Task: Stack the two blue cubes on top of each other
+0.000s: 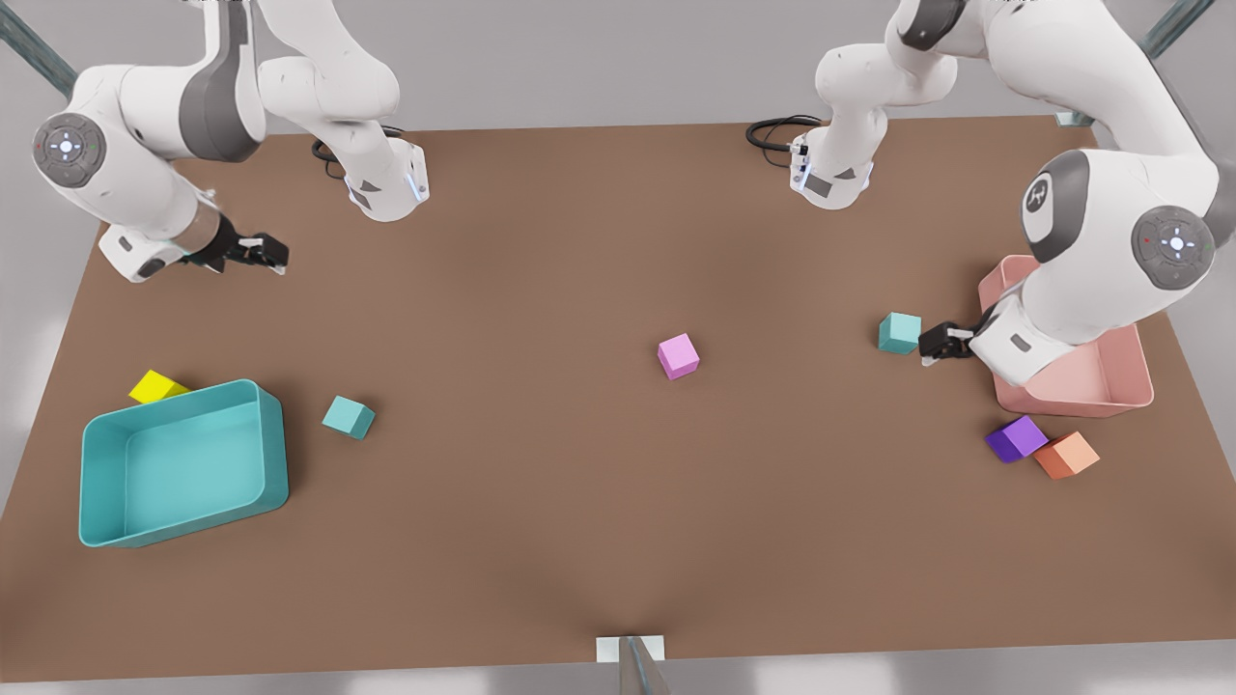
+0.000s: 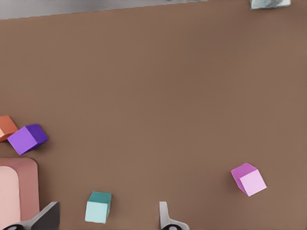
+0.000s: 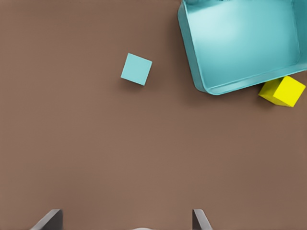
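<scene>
**Both grippers open, both blue cubes on the table**

Left gripper (image 1: 935, 346): my fingers (image 2: 165, 218) are spread wide and hold nothing. It hangs well above the table (image 1: 541, 241), just beside the first blue cube (image 1: 899, 333), on the side of that cube nearer the pink bin (image 1: 1110, 391). In my left wrist view this blue cube (image 2: 98, 207) lies between the two fingertips' lines but ahead of them, not touching either. The cube rests flat on the table.

Reference landmark: the pink bin. My left arm reaches across this bin's rim. The purple cube (image 1: 1016, 438) and the orange cube (image 1: 1067, 455) lie just beside the bin, touching one another. The pink cube (image 1: 679, 355) lies well apart from the bin, near the table's middle.

Right gripper (image 1: 263, 252): my fingers (image 3: 50, 220) are also spread wide and hold nothing. It hovers above bare table, far from the pink bin, at the opposite end of the table.

The second blue cube (image 1: 349, 417) sits flat on the table, far from the pink bin, just beside the teal bin (image 1: 183, 463) and not touching it. It is well apart from my right gripper. The yellow cube (image 1: 157, 387) lies against the teal bin's outer wall.

The two blue cubes are well apart, unstacked.
</scene>
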Robot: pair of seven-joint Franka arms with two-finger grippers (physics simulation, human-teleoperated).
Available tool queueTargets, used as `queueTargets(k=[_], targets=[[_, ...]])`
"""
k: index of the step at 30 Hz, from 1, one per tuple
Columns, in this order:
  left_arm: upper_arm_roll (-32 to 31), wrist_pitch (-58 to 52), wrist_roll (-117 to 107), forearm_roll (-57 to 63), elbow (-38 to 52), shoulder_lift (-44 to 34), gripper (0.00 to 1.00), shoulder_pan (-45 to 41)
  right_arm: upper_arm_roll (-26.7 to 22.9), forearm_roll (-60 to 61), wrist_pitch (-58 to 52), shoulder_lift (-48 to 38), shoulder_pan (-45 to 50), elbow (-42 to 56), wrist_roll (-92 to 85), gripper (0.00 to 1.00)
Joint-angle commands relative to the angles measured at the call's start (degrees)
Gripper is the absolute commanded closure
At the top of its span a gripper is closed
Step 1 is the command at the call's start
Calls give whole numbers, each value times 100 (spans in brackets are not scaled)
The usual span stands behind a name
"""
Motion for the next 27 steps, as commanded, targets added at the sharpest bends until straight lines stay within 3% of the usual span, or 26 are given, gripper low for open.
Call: queueTargets(k=[1,6,8,11,13,14,15,16,17,20,27], targets=[[20,616,-1223,-41,58,62,0,-46,-19,-18,416,-4,-9,14,105,0],[38,440,-1206,-15,6,54,0,-20,25,-18,416,145,8,32,114,0],[20,449,-1214,-15,-3,432,0,-187,156,35,-5,532,96,751,588,0],[11,449,-1091,-33,-91,484,0,-205,183,35,1146,1164,0,752,624,0],[20,159,305,2,-205,326,0,-47,183,-9,1743,1727,52,577,720,0],[20,238,438,-7,-467,142,0,94,192,-18,2024,1911,9,445,720,0],[20,1326,517,11,-1933,-726,0,86,192,-35,2297,2254,-79,410,703,0],[3,1706,535,55,-3026,-1422,0,217,174,-44,2596,2483,-176,287,720,0],[-6,1688,500,46,-3307,-1528,0,217,113,-35,2728,2492,-229,-38,1202,0],[-15,1741,438,46,-2992,-870,0,217,-379,-9,3402,2510,-273,-907,1845,0],[-15,1680,421,46,-2842,-720,0,226,-19,307,3826,2817,-176,-1014,3085,0]])
